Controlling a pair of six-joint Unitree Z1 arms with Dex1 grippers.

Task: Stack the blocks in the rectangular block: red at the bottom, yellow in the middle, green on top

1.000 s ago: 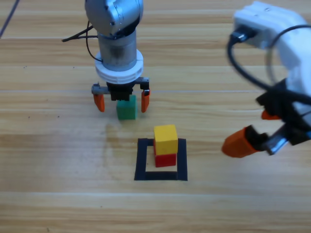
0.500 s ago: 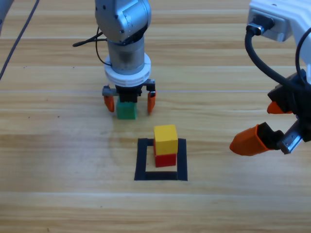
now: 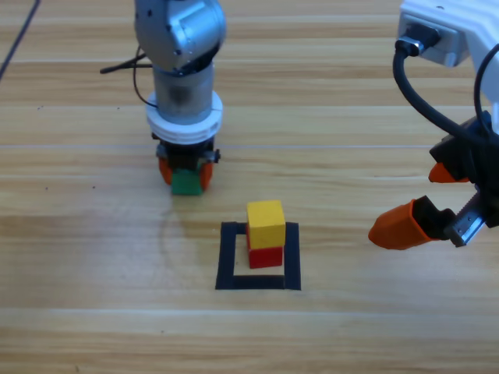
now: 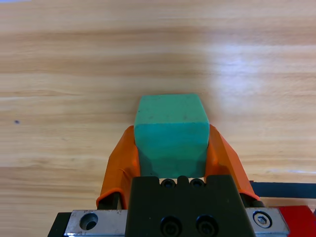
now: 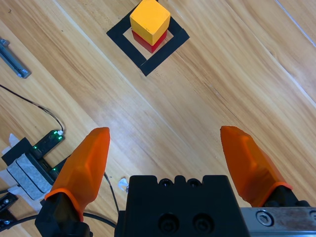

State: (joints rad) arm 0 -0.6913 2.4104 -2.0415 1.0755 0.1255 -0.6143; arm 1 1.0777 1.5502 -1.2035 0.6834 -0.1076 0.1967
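Tape square (image 3: 228, 257) near the middle of the bench (image 3: 93, 296). Inside the square, lower cube (image 3: 266, 256), with upper cube (image 3: 266, 224) seated squarely on top of it. Behind and to the left of the square, outside the tape and apart from the stack, lone cube (image 3: 185, 185). Around that cube, left tool (image 3: 185, 173), reaching straight down, one jaw pressed against each of its two opposite sides. Off to the right of the square and well apart from it, right tool (image 3: 409, 204), held high above the bench, jaws spread wide.

Open air above yellow cube (image 3: 266, 223)
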